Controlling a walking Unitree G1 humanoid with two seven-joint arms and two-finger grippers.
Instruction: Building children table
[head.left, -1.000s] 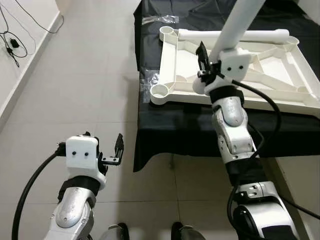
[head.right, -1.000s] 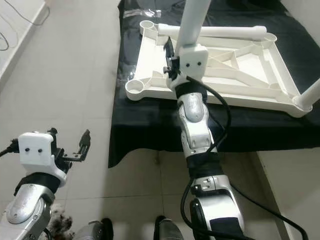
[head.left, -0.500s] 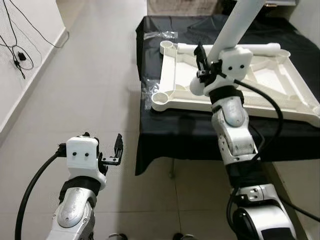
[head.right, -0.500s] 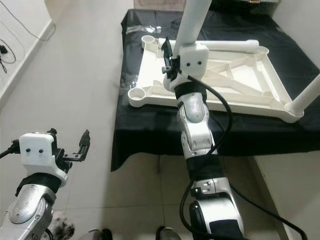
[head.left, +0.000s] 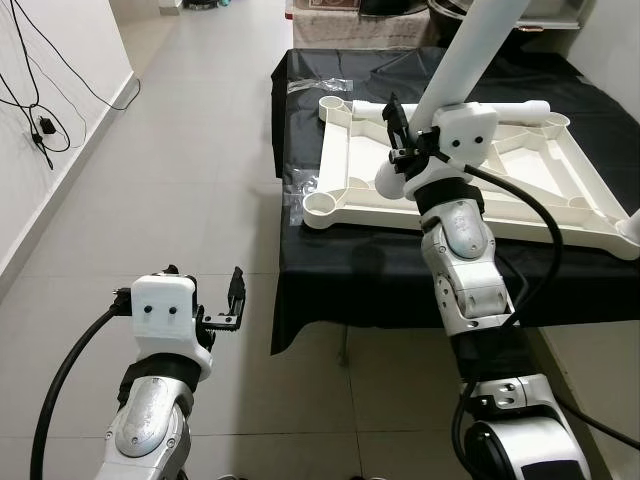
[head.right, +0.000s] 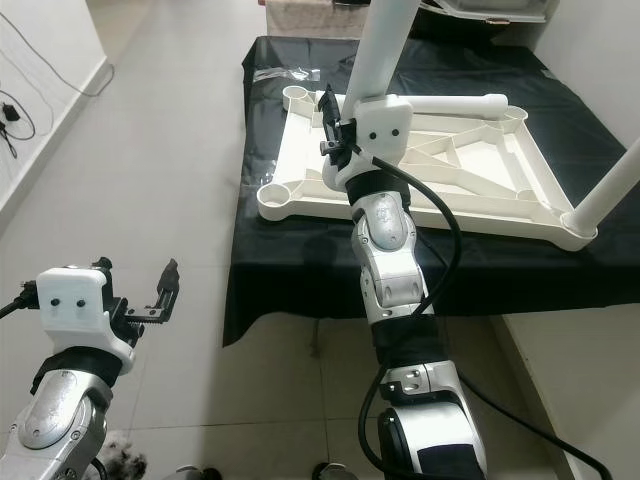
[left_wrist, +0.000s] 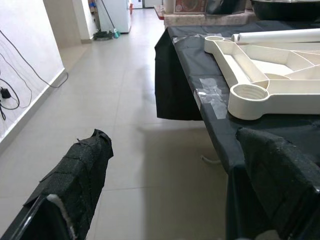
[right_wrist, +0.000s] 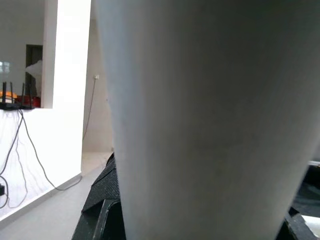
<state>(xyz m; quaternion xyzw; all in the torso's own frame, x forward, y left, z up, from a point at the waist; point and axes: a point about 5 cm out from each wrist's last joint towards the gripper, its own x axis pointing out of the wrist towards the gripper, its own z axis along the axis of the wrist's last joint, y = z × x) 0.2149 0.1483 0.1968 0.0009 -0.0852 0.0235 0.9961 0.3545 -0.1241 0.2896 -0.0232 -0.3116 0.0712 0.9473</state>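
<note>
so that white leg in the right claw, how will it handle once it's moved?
The white leg looks like a rigid plastic tube, probably light. Long and gripped near one end by the right claw, it likely levers hard. Smooth and round, it may slip or twist.

Plenty cut off or covered here.
The white table leg (head.left: 470, 55) runs out past the top edge, its upper end unseen, and close up it blocks the right gripper (head.left: 397, 128), so the finger contact can't be read. The upturned tabletop (head.right: 300, 165) loses its near-right corner at the frame edge in the left eye view.
</note>
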